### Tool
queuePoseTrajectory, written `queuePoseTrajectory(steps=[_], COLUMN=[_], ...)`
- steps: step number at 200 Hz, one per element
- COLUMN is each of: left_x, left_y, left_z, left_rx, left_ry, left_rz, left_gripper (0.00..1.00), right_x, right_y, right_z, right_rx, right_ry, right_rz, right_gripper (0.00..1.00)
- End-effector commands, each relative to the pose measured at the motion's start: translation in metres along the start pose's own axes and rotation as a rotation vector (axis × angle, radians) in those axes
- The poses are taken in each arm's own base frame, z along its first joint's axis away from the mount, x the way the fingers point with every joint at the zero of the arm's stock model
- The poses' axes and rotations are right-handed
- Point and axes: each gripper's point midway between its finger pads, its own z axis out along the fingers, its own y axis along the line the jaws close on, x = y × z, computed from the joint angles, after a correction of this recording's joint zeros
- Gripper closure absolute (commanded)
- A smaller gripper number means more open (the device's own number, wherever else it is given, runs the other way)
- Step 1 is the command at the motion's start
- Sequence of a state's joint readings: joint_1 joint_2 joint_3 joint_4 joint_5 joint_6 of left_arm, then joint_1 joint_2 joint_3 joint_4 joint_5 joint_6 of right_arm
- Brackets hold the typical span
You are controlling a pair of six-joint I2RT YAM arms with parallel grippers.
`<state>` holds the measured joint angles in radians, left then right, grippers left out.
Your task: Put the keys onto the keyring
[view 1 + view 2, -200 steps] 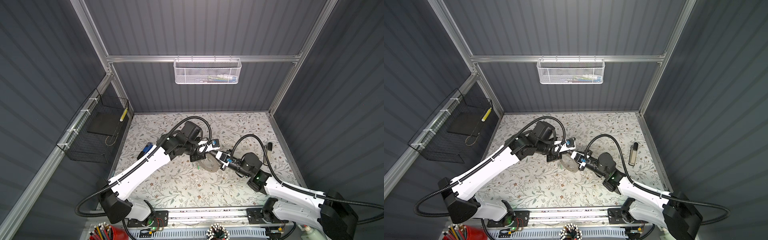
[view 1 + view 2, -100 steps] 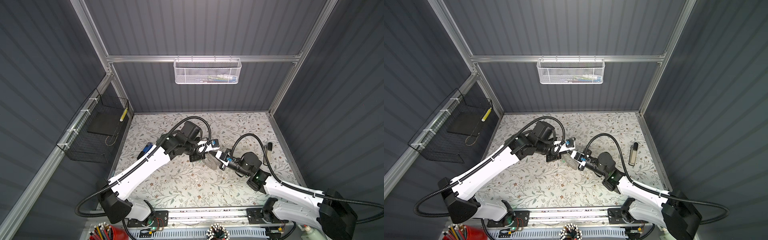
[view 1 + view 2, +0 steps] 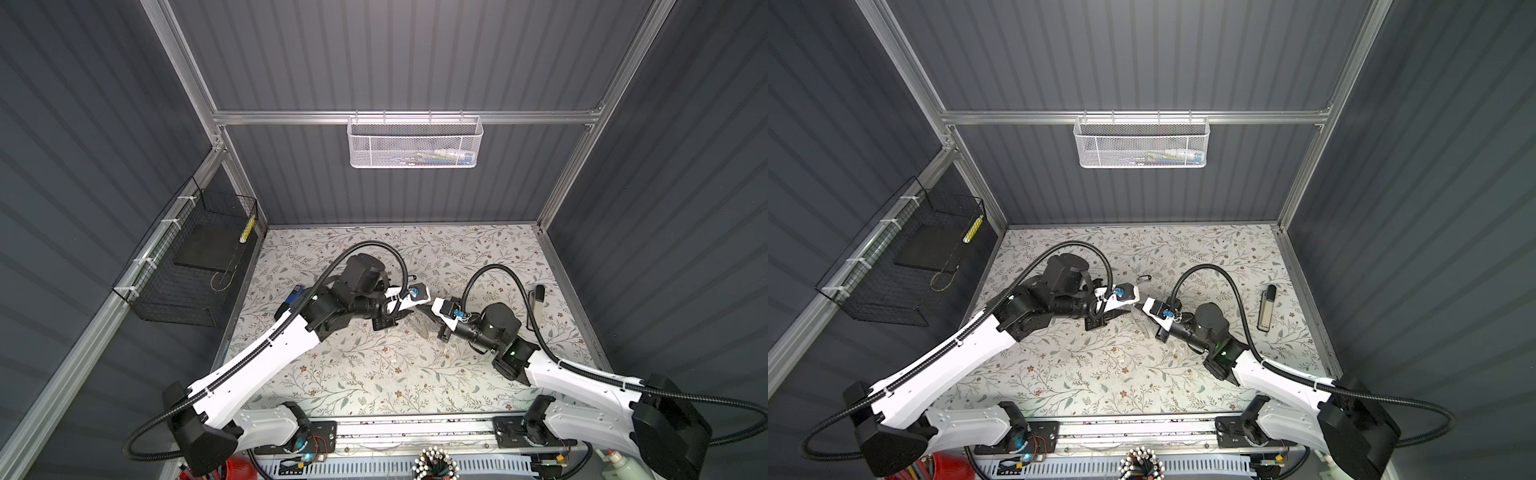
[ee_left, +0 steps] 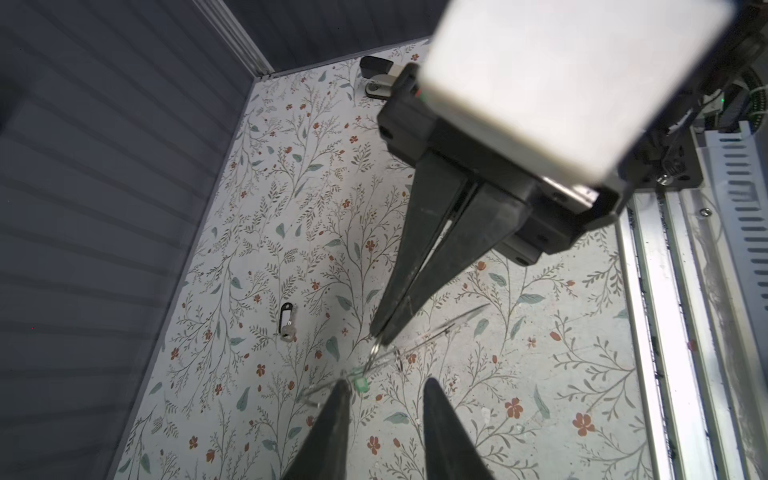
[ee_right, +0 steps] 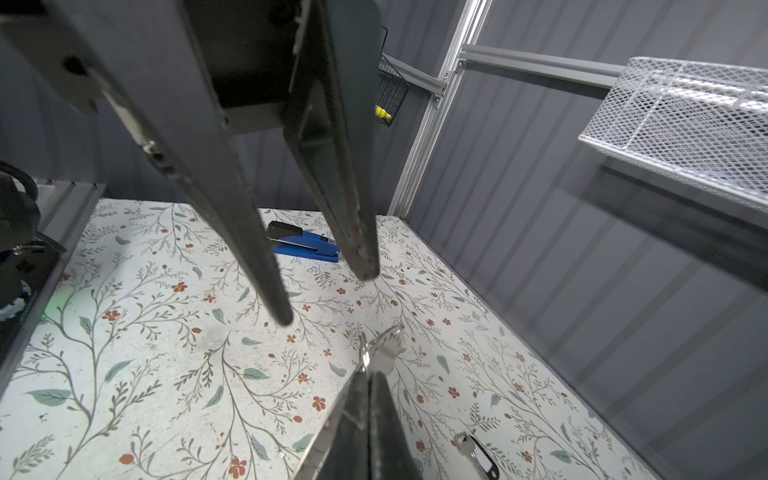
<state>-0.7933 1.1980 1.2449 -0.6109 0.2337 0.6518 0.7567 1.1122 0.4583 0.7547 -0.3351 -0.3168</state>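
Left wrist view gives you what the right wrist view lacks: the green-tagged key, just beside one fingertip of the left gripper, whose fingers stand apart around nothing. You cannot tell whether that key hangs on the ring. Right wrist view shows you the right gripper pinched tight on the rim of the keyring. The black-headed key lies flat, well off to one side of those fingers. In both top views the left arm and right arm reach inward, wrists high — fingertips nearly meeting.
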Motion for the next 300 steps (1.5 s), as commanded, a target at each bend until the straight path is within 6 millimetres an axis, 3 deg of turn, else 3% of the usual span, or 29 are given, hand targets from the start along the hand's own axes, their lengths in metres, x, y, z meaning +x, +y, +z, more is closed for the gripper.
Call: queuePoseTrajectory(steps=[1, 34, 73, 194, 300], left_x=[-0.006, 0.011, 0.009, 0.002, 0.004], left_y=[0.014, 0.007, -0.01, -0.011, -0.007], left_z=[-0.013, -0.014, -0.009, -0.006, -0.008], left_rx=[-0.067, -0.074, -0.007, -0.011, -0.037], left_ry=[-0.103, -0.141, -0.223, -0.321, -0.336], left_rz=[-0.082, -0.158, -0.175, -0.16, -0.205], left_gripper=[0.68, 0.73, 0.78, 0.84, 0.75], right_x=[-0.024, -0.027, -0.038, -0.045, -0.046], right_y=[0.0, 0.001, 0.001, 0.009, 0.012], right_z=[0.0, 0.003, 0.002, 0.006, 0.0], right_rx=[-0.022, -0.043, -0.063, -0.136, -0.151], right_ry=[-0.105, -0.142, -0.21, -0.276, -0.312], right_rz=[0.044, 0.08, 0.107, 0.111, 0.103], right_gripper=[1.0, 1.0, 1.0, 1.0, 1.0])
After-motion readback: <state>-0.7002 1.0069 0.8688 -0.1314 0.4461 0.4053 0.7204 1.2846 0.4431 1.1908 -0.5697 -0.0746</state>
